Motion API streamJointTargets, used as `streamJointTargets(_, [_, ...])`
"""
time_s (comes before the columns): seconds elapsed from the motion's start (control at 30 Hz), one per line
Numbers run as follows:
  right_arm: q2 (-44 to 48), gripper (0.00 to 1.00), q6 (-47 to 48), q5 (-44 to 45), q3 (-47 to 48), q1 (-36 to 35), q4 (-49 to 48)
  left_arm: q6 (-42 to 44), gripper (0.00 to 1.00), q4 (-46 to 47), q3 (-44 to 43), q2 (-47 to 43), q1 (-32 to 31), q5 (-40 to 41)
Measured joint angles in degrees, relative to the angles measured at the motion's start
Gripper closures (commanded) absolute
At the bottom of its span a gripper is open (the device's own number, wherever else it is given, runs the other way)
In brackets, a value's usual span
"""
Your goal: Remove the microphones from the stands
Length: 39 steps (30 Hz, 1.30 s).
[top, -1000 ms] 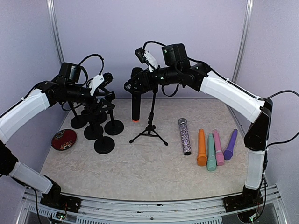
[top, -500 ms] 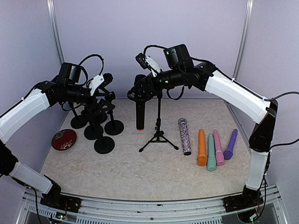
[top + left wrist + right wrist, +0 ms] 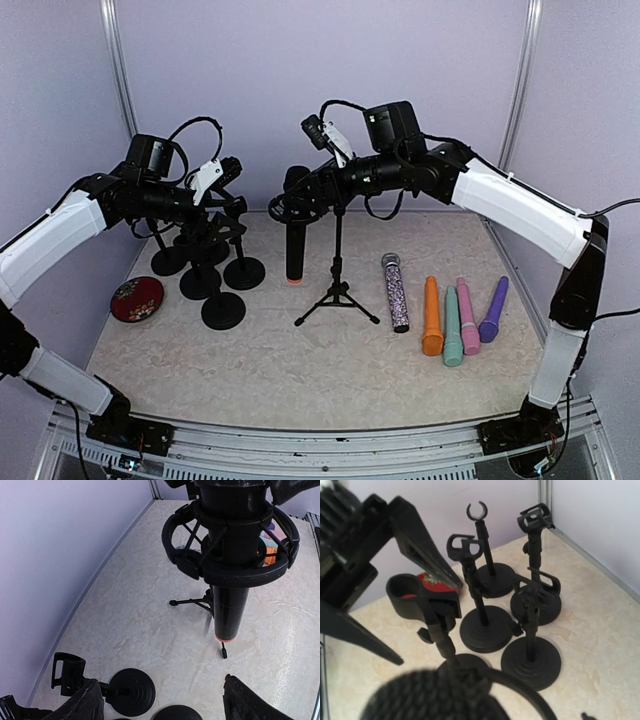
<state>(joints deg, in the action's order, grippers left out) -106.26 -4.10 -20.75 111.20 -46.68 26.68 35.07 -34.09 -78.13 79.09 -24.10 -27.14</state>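
A black microphone (image 3: 293, 240) hangs head-up in the ring-shaped shock mount (image 3: 230, 565) of a black tripod stand (image 3: 337, 290) at mid-table. Its orange-ringed tail (image 3: 226, 639) hangs just above the tabletop. My right gripper (image 3: 312, 192) is at the microphone's head, open, with dark finger parts on either side of it in the left wrist view. The blurred mesh head (image 3: 430, 695) fills the bottom of the right wrist view. My left gripper (image 3: 167, 705) hovers to the left of the mount, open and holding nothing.
Several black round-base desk stands (image 3: 215, 270) cluster under the left arm and also show as desk stands (image 3: 485, 625) from the right wrist. A red round tin (image 3: 137, 298) lies at the left. A glitter microphone (image 3: 395, 292) and several coloured ones (image 3: 453, 326) lie at the right.
The tripod stand with the microphone has shifted to the right and now stands more upright. The right arm has moved right and slightly down with it. The left arm has not moved.
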Motion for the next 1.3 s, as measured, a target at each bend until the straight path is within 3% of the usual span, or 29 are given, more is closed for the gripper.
streamJointTargets(0.2, [3.26,0.17,-1.86,-1.92,-3.37,1.09,-3.52,0.0,0.2,-0.04,0.0,0.0,0.0,0.0])
streamJointTargets(0.77, [1.66,0.23,-3.74,-5.62,-3.23,1.11,-5.55,0.22,0.2,-0.44,0.0,0.0,0.0,0.07])
streamJointTargets(1.07, [-0.02,0.65,-4.44,-6.43,-2.49,0.72,-6.4,0.42,0.2,-1.14,0.0,0.0,0.0,0.13])
streamJointTargets(1.3, [1.09,0.74,-4.76,-5.95,-4.0,0.68,-8.46,0.44,0.2,-1.14,0.0,-0.09,0.0,0.15])
